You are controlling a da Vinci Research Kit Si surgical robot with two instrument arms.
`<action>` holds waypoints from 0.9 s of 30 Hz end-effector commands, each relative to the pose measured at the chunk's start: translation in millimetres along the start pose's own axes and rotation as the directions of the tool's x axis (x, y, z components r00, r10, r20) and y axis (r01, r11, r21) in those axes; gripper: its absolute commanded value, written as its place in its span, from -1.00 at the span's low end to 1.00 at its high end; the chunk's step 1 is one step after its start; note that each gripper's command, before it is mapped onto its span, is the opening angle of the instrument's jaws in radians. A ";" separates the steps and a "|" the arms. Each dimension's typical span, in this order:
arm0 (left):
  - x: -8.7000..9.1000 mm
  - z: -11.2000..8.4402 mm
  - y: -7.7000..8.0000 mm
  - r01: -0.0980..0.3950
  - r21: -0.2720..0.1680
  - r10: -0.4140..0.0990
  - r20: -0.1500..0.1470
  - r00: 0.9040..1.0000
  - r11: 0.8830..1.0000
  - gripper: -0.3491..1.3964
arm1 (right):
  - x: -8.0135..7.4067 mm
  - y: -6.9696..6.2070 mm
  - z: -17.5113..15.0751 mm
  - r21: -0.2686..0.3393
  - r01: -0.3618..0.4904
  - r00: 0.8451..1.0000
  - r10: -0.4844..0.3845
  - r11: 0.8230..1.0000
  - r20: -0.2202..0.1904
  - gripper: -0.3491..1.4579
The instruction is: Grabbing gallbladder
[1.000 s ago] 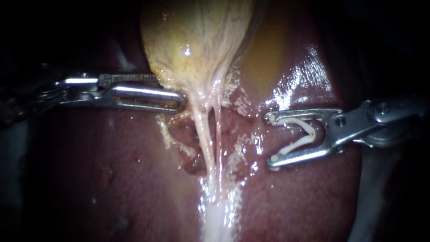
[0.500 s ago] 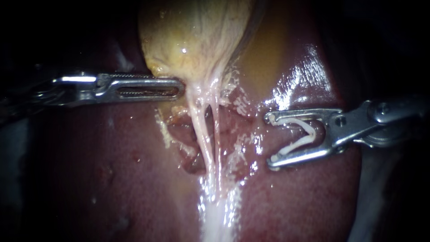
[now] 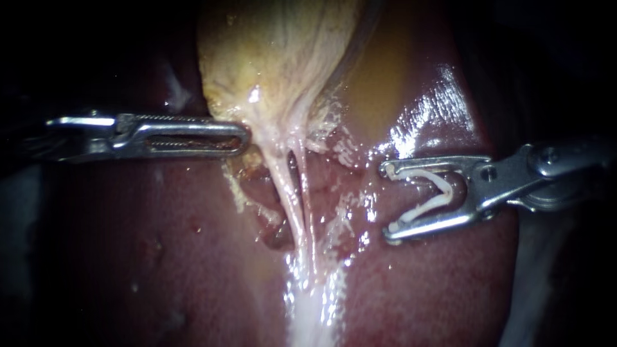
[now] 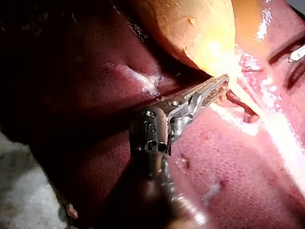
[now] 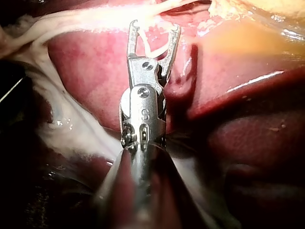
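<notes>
The yellow gallbladder (image 3: 276, 58) hangs at the top centre and narrows to a pale neck. My left instrument (image 3: 241, 138) reaches in level from the left, its toothed jaws shut on the gallbladder's lower left edge by the neck. The left wrist view shows my left instrument (image 4: 221, 85) with its tip buried in that edge of the gallbladder (image 4: 190, 24). My right instrument (image 3: 387, 198) waits to the right of the neck, apart from the tissue. Its jaws stand wide around a white V-shaped clip (image 3: 437, 193). The right wrist view shows my right instrument (image 5: 155, 26) holding that clip (image 5: 152, 47).
Two pale tubes (image 3: 294, 193) run down from the neck with a dark slit between them and merge into white tissue (image 3: 312, 308) below. Dark red, wet liver (image 3: 160, 257) lies under and around everything. A yellow stained patch (image 3: 379, 83) sits right of the gallbladder.
My left instrument's jaws closed on the gallbladder's edge and drew back to the left, pulling the neck with them; the slit between the tubes widened. The right instrument stayed still.
</notes>
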State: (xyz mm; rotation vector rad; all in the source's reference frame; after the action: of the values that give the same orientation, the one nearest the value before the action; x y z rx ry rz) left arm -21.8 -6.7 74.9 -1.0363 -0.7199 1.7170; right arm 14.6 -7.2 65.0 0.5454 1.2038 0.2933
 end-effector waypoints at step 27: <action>2.2 -1.7 5.6 -0.017 -0.019 0.017 0.001 1.000 1.000 -1.00 | -0.1 0.2 0.1 -0.001 -0.001 1.000 0.001 1.000 0.000 -0.07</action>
State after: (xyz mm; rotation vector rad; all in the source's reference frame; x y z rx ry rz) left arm -23.1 -6.6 68.8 -1.0570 -0.7302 1.7280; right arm 14.6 -7.1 65.2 0.5444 1.2036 0.2947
